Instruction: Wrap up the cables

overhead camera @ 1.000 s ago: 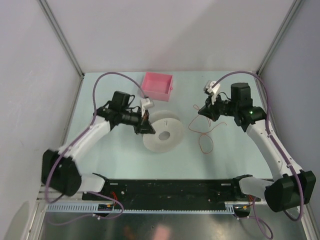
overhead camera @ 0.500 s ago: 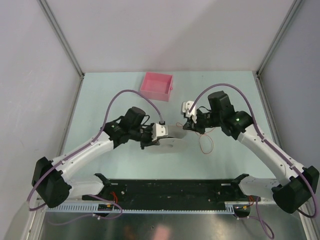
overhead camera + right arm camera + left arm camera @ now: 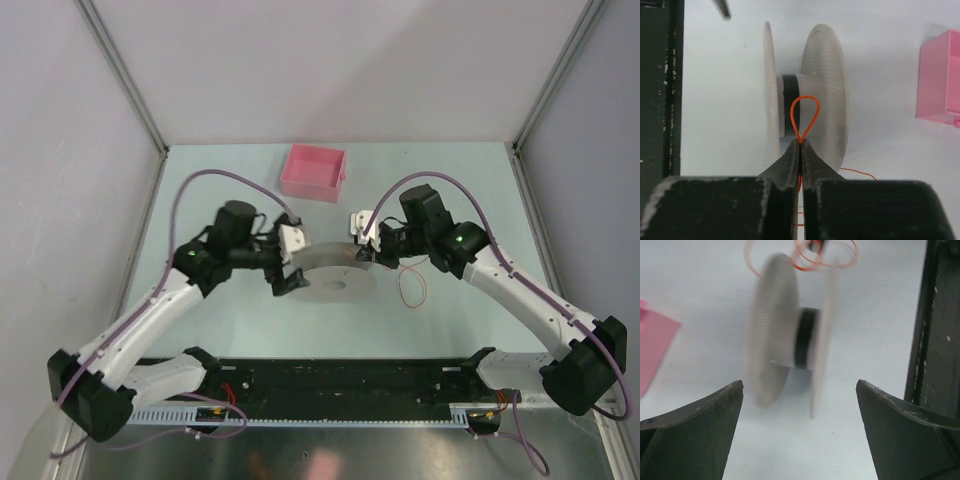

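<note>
When viewed from above, shows the cable (image 3: 410, 290) as a loose reddish loop on the worktop (image 3: 450, 190) just right of the spool (image 3: 335, 277), with the right claw (image 3: 368, 255) at the spool's right rim and the left claw (image 3: 286, 265) at its left. Through the left wrist, confirms released jaws framing the blurred spool, touching nothing. Through the right wrist, finds that claw clenched on a teardrop loop, its long axis aimed at the spool's dark core (image 3: 788, 85). Likely handles light, limp, springy, kink-prone; best pinched at a loop's neck.
</note>
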Controlling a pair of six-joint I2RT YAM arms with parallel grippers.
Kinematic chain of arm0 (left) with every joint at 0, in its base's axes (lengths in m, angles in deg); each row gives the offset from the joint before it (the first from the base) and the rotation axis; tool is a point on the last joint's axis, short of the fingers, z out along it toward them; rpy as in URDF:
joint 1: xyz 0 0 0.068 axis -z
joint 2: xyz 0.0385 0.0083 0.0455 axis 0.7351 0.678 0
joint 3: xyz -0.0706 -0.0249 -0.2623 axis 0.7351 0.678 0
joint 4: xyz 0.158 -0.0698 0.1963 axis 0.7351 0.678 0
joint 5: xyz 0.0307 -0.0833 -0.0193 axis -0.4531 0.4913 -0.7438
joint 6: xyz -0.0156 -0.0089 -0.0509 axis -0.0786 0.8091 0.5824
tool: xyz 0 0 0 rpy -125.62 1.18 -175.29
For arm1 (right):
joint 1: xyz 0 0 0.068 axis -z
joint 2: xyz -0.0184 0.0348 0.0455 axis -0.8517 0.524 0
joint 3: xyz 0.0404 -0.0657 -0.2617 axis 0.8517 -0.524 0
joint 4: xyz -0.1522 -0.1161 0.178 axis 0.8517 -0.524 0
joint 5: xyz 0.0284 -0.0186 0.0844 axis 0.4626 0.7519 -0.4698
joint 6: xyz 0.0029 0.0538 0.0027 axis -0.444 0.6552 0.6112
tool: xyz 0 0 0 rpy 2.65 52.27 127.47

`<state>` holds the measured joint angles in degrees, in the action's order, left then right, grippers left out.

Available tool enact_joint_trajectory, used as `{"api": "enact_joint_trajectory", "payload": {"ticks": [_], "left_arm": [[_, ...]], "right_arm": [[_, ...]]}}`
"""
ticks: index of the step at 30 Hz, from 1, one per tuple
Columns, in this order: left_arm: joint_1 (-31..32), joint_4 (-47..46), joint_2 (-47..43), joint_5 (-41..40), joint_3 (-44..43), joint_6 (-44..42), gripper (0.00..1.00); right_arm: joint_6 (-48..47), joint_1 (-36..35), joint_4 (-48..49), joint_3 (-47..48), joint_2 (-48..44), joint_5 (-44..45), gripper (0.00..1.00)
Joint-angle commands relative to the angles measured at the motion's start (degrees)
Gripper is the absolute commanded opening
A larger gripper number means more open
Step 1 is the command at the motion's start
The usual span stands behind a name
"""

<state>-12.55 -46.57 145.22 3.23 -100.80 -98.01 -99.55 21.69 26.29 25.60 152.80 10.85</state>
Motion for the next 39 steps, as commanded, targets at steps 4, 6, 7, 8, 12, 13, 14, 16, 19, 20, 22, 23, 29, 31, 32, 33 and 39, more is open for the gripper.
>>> {"api": "enact_joint_trajectory", "payload": {"ticks": [4,6,7,8,12,13,14,16,19,20,22,23,29,31,32,33,39], "left_arm": [[-13.02,-5.45,-3.54,9.62,-5.06,7.21,0.99],[-13.82,-7.28,-0.6,8.66,-5.8,8.02,0.99],[-14.27,-7.78,1.17,9.38,-6.64,8.03,0.99],[-14.89,-8.03,3.07,10.0,-7.55,7.94,0.99],[-18.54,-7.67,8.27,20.89,-8.95,1.81,1.0],[-18.34,-7.84,9.39,21.78,-9.01,1.1,0.99],[-17.98,-7.93,10.21,22.92,-8.82,0.08,0.99],[-16.46,-8.17,10.94,23.25,-7.64,-3.43,1.0],[-14.24,-9.03,10.72,24.52,-4.31,-9.92,0.99],[-13.6,-9.44,10.79,24.82,-3.26,-11.05,0.99],[-12.73,-10.65,11.31,25.4,-1.92,-11.68,0.96],[-12.45,-11.66,11.48,25.57,-1.32,-11.27,0.94],[-10.46,-16.69,13.19,25.16,0.36,-9.91,0.78],[-9.77,-17.45,13.93,25.07,0.21,-9.2,0.71],[-9.48,-17.7,14.28,24.96,0.1,-8.76,0.69],[-9.11,-17.82,14.51,24.69,0.0,-8.27,0.67],[-7.13,-18.67,15.55,22.71,0.27,-7.63,0.62]], "right_arm": [[-2.82,-1.75,6.5,0.05,2.32,1.72,0.0],[-3.25,-2.53,7.12,0.01,3.59,3.0,0.0],[-3.18,-2.86,7.75,0.05,4.27,3.87,0.0],[-2.92,-3.11,8.42,0.03,4.83,4.62,0.0],[-2.34,-3.92,10.57,0.0,6.36,7.46,0.0],[-2.06,-4.17,10.66,0.0,6.67,8.08,0.0],[-1.66,-4.43,10.71,0.0,7.04,8.7,0.0],[-0.67,-4.76,11.01,0.0,8.07,9.86,0.0],[0.28,-4.88,13.09,-0.71,9.05,11.4,0.0],[0.22,-4.92,13.51,-0.97,9.24,11.5,0.0],[0.59,-4.94,14.06,-1.32,9.41,11.4,0.0],[0.94,-5.08,14.43,-1.67,9.42,11.41,0.0],[3.15,-6.61,21.67,-6.45,7.3,13.08,0.0],[3.52,-7.32,23.26,-7.46,6.88,13.99,0.0],[3.59,-7.67,23.69,-7.82,6.88,14.29,0.0],[3.76,-7.94,24.17,-8.08,6.84,14.57,0.0],[5.53,-8.62,27.66,-9.17,6.47,15.1,0.0]]}}
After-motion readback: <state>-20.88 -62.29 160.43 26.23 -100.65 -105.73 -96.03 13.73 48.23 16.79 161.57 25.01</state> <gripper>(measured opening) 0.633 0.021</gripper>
